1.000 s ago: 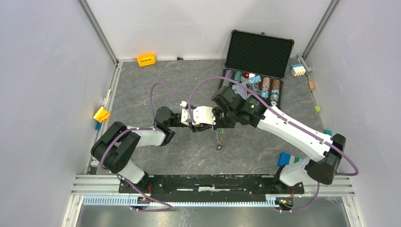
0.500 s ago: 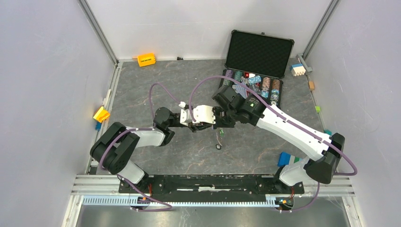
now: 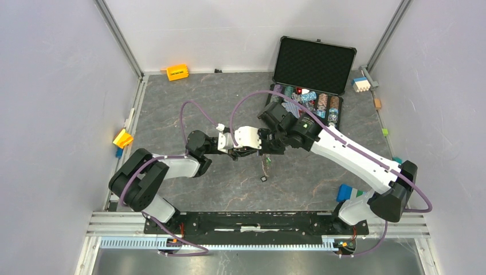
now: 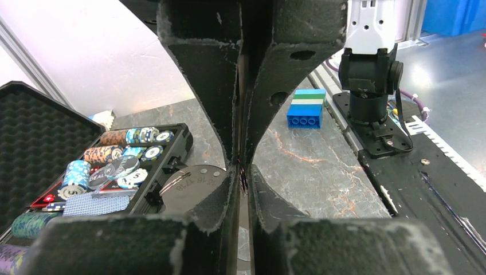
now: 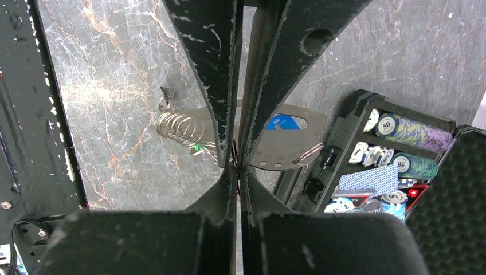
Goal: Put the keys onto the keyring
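Note:
My left gripper (image 3: 255, 150) and right gripper (image 3: 263, 148) meet tip to tip over the middle of the table, both shut. The keyring shows as a flat silver oval plate in the left wrist view (image 4: 183, 189) and in the right wrist view (image 5: 286, 146), right behind the touching fingertips. A silver wire coil (image 5: 180, 129) and the green tag (image 5: 198, 149) hang beside it. In the top view the thin chain drops below the fingers, with the green tag (image 3: 267, 162) just under them and the dark fob (image 3: 263, 179) at its lower end. Both jaws pinch thin metal at the keyring. No separate key shows.
An open black case (image 3: 312, 63) with poker chips and cards stands back right, close behind the right gripper; it also shows in the left wrist view (image 4: 34, 143). A blue-green-white block (image 3: 347, 193) lies near the right arm's base. Orange (image 3: 177, 72) and yellow (image 3: 122, 138) blocks lie at the left.
Both grippers, still pressed together, have barely moved. The chain and fob hang in nearly the same place.

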You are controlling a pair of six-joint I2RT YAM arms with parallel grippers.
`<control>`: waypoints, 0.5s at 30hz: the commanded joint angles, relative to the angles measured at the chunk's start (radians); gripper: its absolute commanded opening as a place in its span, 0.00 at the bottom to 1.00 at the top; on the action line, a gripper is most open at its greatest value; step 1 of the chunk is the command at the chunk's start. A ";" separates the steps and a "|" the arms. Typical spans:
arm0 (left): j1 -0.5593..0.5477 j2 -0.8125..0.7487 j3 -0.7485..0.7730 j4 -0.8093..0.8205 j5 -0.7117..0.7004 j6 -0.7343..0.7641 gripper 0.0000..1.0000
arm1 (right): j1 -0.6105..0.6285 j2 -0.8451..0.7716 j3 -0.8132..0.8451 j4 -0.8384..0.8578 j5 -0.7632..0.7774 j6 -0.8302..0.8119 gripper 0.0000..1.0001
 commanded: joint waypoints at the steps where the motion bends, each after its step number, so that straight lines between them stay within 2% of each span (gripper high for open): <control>1: -0.008 0.009 0.020 0.065 0.006 0.017 0.11 | -0.010 -0.003 0.025 0.026 -0.029 0.015 0.00; 4: -0.009 0.012 0.026 0.064 0.005 0.011 0.02 | -0.015 -0.005 0.027 0.029 -0.044 0.016 0.00; 10: -0.007 -0.001 0.021 0.055 -0.027 -0.023 0.02 | -0.051 -0.024 0.014 0.044 -0.084 0.020 0.00; 12: 0.001 -0.010 0.023 0.062 -0.036 -0.056 0.02 | -0.074 -0.042 -0.007 0.060 -0.108 0.018 0.06; 15: 0.008 -0.025 0.029 0.086 -0.060 -0.128 0.02 | -0.118 -0.079 -0.045 0.082 -0.161 0.012 0.19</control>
